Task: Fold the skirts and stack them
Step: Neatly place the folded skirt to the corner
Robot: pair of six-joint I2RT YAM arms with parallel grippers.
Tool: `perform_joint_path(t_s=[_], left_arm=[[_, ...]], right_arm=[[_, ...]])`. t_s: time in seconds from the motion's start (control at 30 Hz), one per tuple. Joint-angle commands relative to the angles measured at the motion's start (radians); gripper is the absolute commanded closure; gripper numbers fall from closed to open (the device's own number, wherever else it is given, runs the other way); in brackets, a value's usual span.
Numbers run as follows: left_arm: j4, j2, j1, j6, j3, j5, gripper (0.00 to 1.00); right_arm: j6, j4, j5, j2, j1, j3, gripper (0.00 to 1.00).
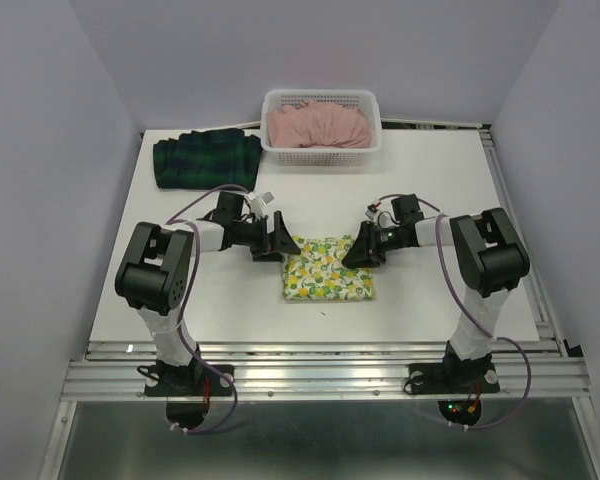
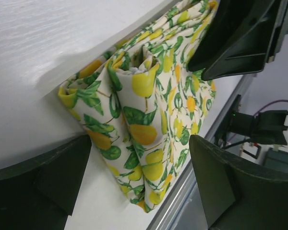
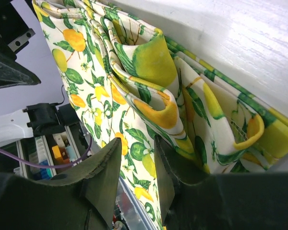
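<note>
The lemon-print skirt (image 1: 328, 278) lies folded into a small rectangle at the table's middle front. My left gripper (image 1: 280, 240) sits at its far left corner, jaws wide open, with the folded edge (image 2: 144, 124) between the fingers and untouched. My right gripper (image 1: 358, 250) is at the far right corner, jaws a narrow gap apart (image 3: 137, 177). One finger (image 3: 170, 177) rests against the folded layers (image 3: 149, 81), and nothing is pinched. The plaid skirt (image 1: 208, 160) lies folded at the back left. The pink skirt (image 1: 318, 125) is bunched in the basket.
The white lattice basket (image 1: 320, 95) stands at the back centre against the wall. The table's front edge and metal rail (image 1: 320, 350) run just below the lemon skirt. Purple cables loop beside both arms.
</note>
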Motion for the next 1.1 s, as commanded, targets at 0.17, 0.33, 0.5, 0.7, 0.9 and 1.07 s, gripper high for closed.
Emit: perform_joint_path(t_s=[0.17, 0.33, 0.5, 0.7, 0.9, 1.07], left_arm=[[0.05, 0.18, -0.043, -0.078, -0.062, -0.034, 0.12], [0.047, 0.224, -0.049, -0.084, -0.039, -0.081, 0.27], [0.033, 0.221, -0.049, -0.073, -0.007, -0.138, 0.34], [-0.012, 0.137, -0.019, -0.003, 0.05, -0.213, 0.69], [-0.125, 0.168, -0.02, 0.086, 0.188, -0.22, 1.0], [-0.303, 0.155, -0.014, 0.279, 0.304, -0.382, 1.0]], right_arm=[[-0.078, -0.049, 0.236, 0.025, -0.001, -0.021, 0.59], [-0.08, -0.048, 0.236, 0.03, -0.001, -0.026, 0.6], [-0.083, -0.051, 0.233, 0.033, 0.009, -0.023, 0.6], [-0.084, -0.056, 0.233, 0.028, 0.009, -0.029, 0.6], [-0.086, -0.056, 0.218, 0.009, 0.009, -0.015, 0.59], [-0.115, -0.082, 0.216, -0.033, 0.009, 0.032, 0.54]])
